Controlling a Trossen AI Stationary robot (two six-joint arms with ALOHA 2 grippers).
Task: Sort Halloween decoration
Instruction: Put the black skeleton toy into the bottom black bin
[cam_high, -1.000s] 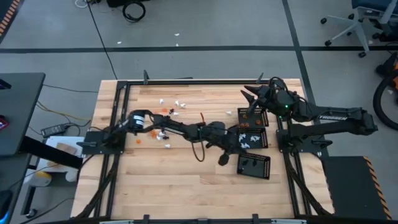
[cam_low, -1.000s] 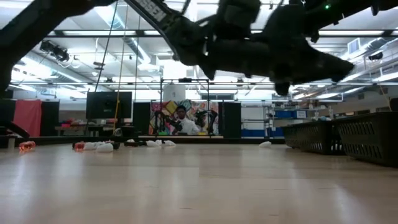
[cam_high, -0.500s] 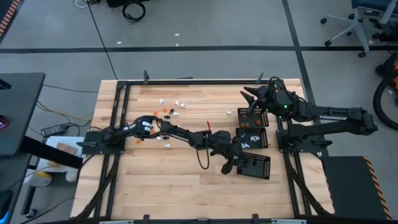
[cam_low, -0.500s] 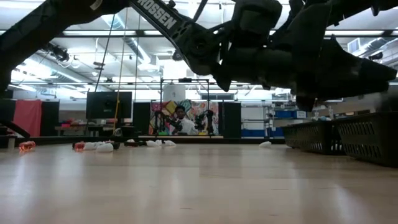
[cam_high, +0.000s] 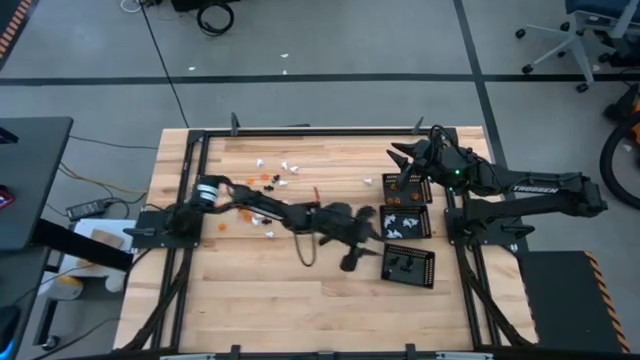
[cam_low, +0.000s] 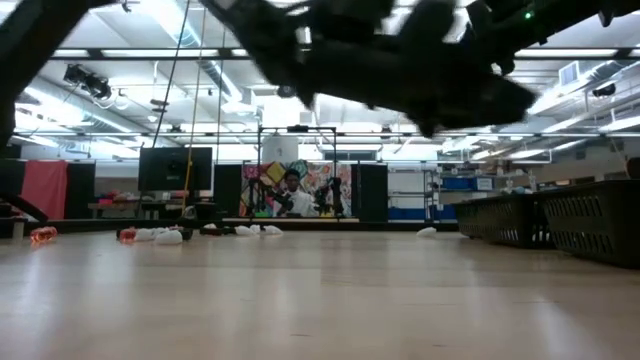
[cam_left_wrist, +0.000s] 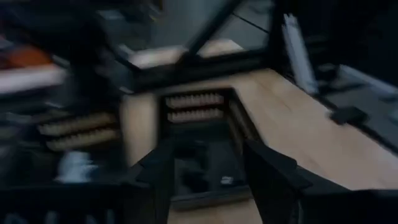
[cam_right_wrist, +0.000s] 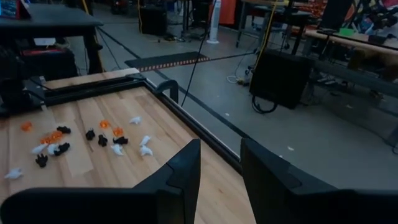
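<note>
Since the left claw (cam_high: 352, 262) has spread open and pulled back from the near tray (cam_high: 408, 265), a piece looks dropped; right claw (cam_high: 400, 158) idles parted, empty, at the far-right tabletop edge

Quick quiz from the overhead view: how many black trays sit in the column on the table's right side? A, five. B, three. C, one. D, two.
B: three black trays line up there, the far tray, the middle tray and the near tray, beside the right arm's base.
</note>
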